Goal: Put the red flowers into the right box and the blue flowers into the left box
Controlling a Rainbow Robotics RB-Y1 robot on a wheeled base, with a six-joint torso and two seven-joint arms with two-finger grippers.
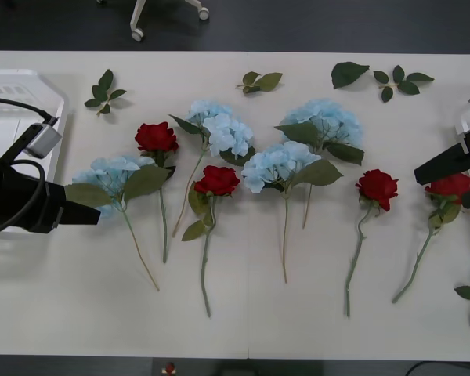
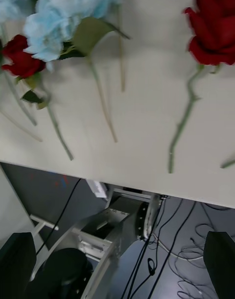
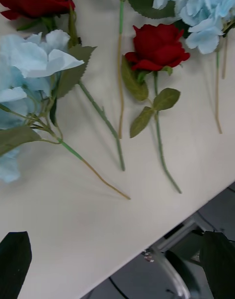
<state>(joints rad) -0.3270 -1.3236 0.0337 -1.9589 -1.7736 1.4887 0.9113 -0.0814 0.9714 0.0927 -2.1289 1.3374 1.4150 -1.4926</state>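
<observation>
Spanning the table [image 1: 243,313], all eight flowers, none boxed yet. At the far left, the left box [image 1: 16,86], ribbed and white; at the right edge, just a pale rim of the right box [image 1: 466,119].

Next in bulk, the blue flowers: one [image 1: 113,176] just beside the left gripper [image 1: 78,205], one [image 1: 219,129] toward the back, one [image 1: 274,164] mid-table, one [image 1: 325,121] behind it. Likely light and fluffy, the heads crushing and slipping under a squeeze; better taken at the stem just under the head, clear of the broad leaves.

Smaller, the red flowers: one [image 1: 157,137] left of centre, one [image 1: 217,180] beside it, one [image 1: 377,188] to the right, one [image 1: 450,186] partly under the right gripper [image 1: 454,160]. Probably just as light, with thin wiry stems lying flat on the table, hard to get under; best pinched high on the stem, near the bloom, to stop the head swinging.

Smallest, the fingers: on the left, spread wide [image 3: 14,262], holding nothing; on the right, spread too [image 2: 17,264], hanging over the rightmost red flower, likewise empty.
</observation>
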